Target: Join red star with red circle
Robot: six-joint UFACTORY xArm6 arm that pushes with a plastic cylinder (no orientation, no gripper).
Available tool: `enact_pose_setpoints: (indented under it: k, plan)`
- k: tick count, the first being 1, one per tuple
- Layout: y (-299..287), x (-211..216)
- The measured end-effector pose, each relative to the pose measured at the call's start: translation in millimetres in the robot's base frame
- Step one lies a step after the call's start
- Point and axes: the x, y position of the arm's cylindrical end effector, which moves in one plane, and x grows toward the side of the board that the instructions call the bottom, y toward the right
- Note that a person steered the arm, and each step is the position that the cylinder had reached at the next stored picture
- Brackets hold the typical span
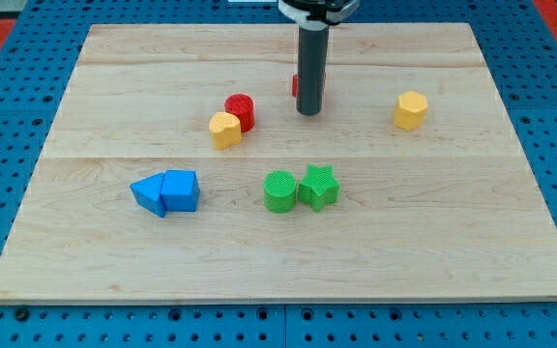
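Observation:
The red circle [241, 110] stands left of the board's middle, touching a yellow block [225, 130] at its lower left. The red star [297, 85] is mostly hidden behind my rod; only red slivers show on either side of it. My tip [308, 112] rests on the board just in front of the star, about 70 px to the right of the red circle.
A yellow hexagon block [410, 110] sits at the right. A green circle [280, 191] and green star [318, 188] touch each other below the middle. Two blue blocks [166, 192] touch at the lower left. The wooden board [114, 251] lies on a blue pegboard.

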Motion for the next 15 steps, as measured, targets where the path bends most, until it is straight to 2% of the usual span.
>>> enact_pose_setpoints:
  k: [1, 3, 4, 5, 6, 7, 9, 10, 11, 12, 13, 15]
  plan:
    - [-48, 17]
    - [-168, 7]
    - [-165, -26]
    - [-152, -29]
    - [-168, -3]
    - [-159, 3]
    - [-142, -18]
    - [-114, -29]
    - [-88, -10]
    - [-121, 2]
    - [-124, 15]
    - [-86, 8]
